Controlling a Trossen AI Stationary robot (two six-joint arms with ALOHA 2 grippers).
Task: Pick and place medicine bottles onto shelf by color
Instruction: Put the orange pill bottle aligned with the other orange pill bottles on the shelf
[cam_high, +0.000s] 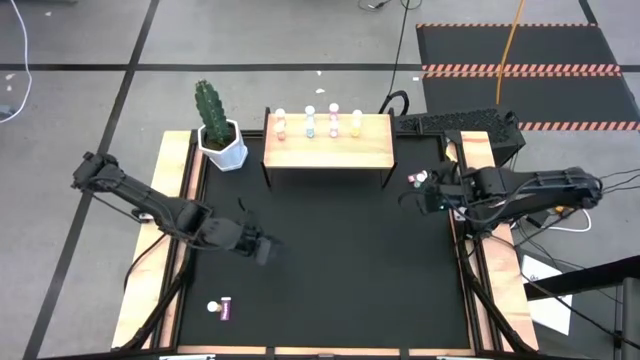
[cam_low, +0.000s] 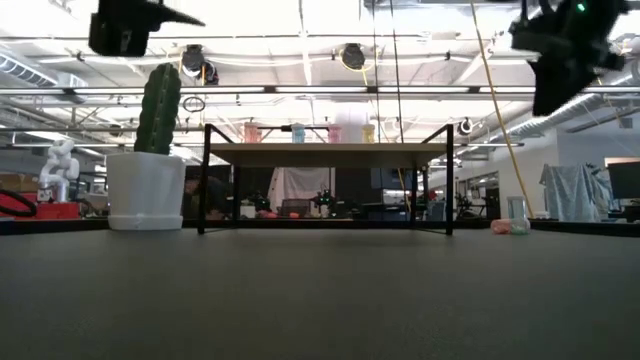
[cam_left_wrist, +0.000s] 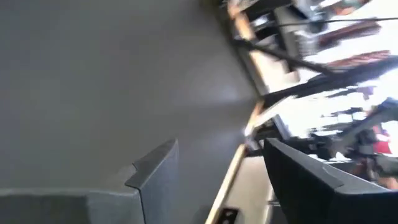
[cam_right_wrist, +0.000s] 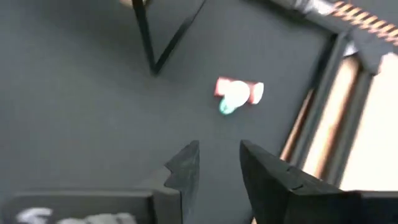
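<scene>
On top of the light wooden, flat-topped shelf on thin black legs (cam_high: 328, 143), four tiny cylindrical medicine bottles with white caps were seen standing upright in a row along the far edge: a pink-bodied bottle (cam_high: 281, 124), a blue-bodied bottle (cam_high: 310, 123), a second pink-bodied bottle (cam_high: 334, 121) and a yellow-bodied bottle (cam_high: 357, 122). Two more bottles were found lying on their sides on the black table mat (cam_high: 340, 260): a purple-bodied bottle with a white cap (cam_high: 220, 308) near the front left corner, and a red-bodied bottle with a white cap (cam_right_wrist: 239, 91) beside the shelf's right legs, close to the mat's right edge. With another bottle standing beside each of these two, eight bottles in all could thus be counted. The dark two-fingered right gripper (cam_right_wrist: 217, 167) was held above the mat just short of the red bottle, its fingers parted by a narrow gap and nothing gripped between them. The dark left gripper (cam_left_wrist: 217, 174) was held over the left part of the mat, well apart from the purple bottle, its fingers spread and empty. A white pot with a green cactus (cam_high: 218, 135) stood just beside the shelf's left end. From the table-level camera the shelved bottles appeared only as faint coloured shapes, and a green-bodied bottle overlapped the red bottle in the wrist picture.
</scene>
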